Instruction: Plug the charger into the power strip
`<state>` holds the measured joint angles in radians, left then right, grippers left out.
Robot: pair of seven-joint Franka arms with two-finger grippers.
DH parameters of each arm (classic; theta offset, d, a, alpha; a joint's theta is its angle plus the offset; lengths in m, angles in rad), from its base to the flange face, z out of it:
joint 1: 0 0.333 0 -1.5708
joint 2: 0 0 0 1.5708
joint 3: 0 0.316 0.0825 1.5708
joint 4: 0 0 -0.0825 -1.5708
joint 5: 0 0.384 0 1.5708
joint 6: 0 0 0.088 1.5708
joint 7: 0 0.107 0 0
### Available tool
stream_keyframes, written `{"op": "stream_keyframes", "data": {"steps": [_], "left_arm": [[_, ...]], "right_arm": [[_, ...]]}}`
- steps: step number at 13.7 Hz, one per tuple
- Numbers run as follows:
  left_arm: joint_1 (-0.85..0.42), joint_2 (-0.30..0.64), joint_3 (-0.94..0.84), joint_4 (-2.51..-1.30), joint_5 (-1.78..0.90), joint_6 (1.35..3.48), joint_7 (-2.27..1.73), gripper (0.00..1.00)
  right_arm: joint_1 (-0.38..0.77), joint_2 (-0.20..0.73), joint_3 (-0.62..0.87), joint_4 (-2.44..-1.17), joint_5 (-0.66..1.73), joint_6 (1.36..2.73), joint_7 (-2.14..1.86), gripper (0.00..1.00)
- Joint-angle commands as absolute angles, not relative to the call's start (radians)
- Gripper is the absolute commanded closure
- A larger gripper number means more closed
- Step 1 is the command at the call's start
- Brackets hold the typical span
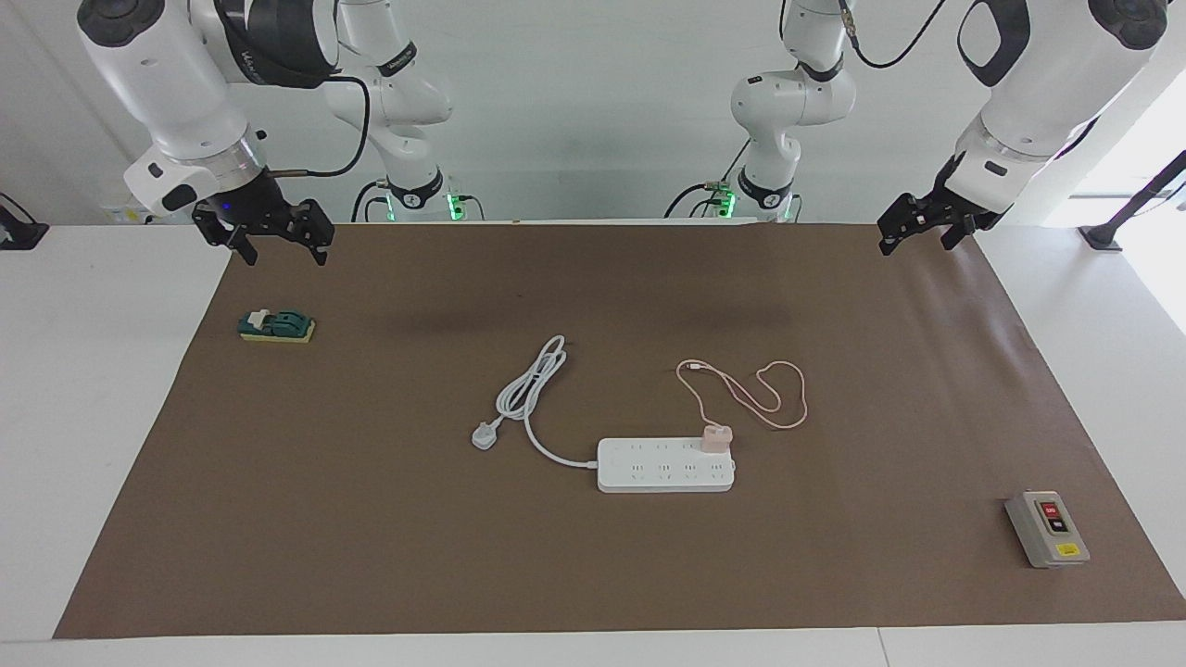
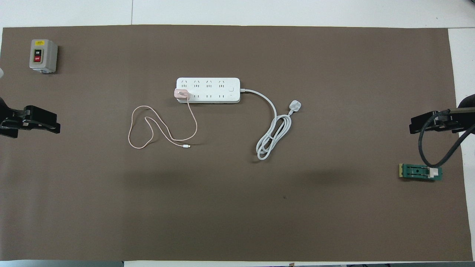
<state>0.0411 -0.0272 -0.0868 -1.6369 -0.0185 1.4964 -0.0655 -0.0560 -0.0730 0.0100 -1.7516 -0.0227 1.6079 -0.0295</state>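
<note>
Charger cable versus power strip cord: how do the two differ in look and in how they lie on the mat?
The charger cable is thin and pink and lies in loose open loops; the power strip cord is thick and white, folded into a tight bundle. The cable ends in a small connector; the cord ends in a white plug. Both lie nearer to the robots than the power strip.

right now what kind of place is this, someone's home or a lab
Most likely a robotics lab bench, not a home. Two white arms stand at a table covered by a brown mat, the left gripper and right gripper empty above it, with a power strip and grey switch box laid out as test pieces.
</note>
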Motion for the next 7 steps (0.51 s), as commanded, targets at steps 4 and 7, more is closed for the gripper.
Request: {"op": "stream_keyframes", "data": {"steps": [4, 7], "left_arm": [[0.028, -0.02, -0.081, -1.634, -0.006, 1.525, -0.066, 0.0], [0.028, -0.02, -0.081, -1.634, -0.006, 1.52, -0.06, 0.0]], "right_arm": [[-0.069, -0.089, 0.017, -1.753, -0.021, 1.589, -0.028, 0.0], [-0.069, -0.089, 0.017, -1.753, -0.021, 1.589, -0.028, 0.0]]}}
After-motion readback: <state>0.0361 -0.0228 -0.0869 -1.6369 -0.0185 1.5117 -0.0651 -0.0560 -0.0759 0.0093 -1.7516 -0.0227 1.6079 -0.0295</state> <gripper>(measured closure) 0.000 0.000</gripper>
